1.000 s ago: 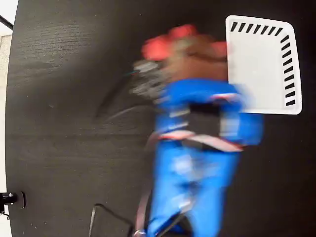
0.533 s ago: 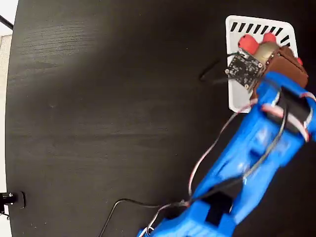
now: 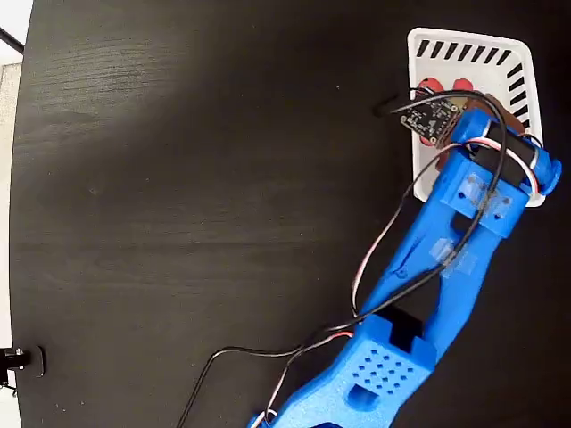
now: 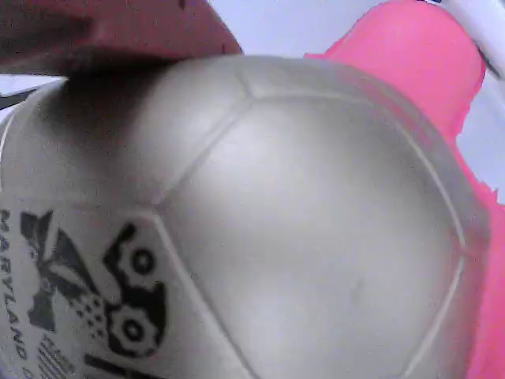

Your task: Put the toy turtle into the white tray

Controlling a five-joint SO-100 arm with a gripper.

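Note:
The white tray (image 3: 473, 49) sits at the top right of the dark table in the fixed view, with dark slots along its top and right walls. My blue arm reaches over it. Two red-pink bits of the toy turtle (image 3: 429, 88) peek out over the tray floor, just beyond the wrist's circuit board. My gripper (image 3: 455, 96) is mostly hidden under the wrist. In the wrist view the turtle's tan shell (image 4: 300, 221) with its black printed mark fills the frame. A dark red-brown finger (image 4: 118, 31) presses on the shell's top, so the gripper is shut on the turtle.
The black table (image 3: 178, 196) spreads wide to the left of the arm. Loose cables (image 3: 375, 259) run along the arm and down to the bottom edge. A small black clamp (image 3: 20, 359) sits at the table's left edge.
The arm swung right from the table's middle to above the tray with the turtle in the gripper. In the last half second it shifted a little further over the tray.

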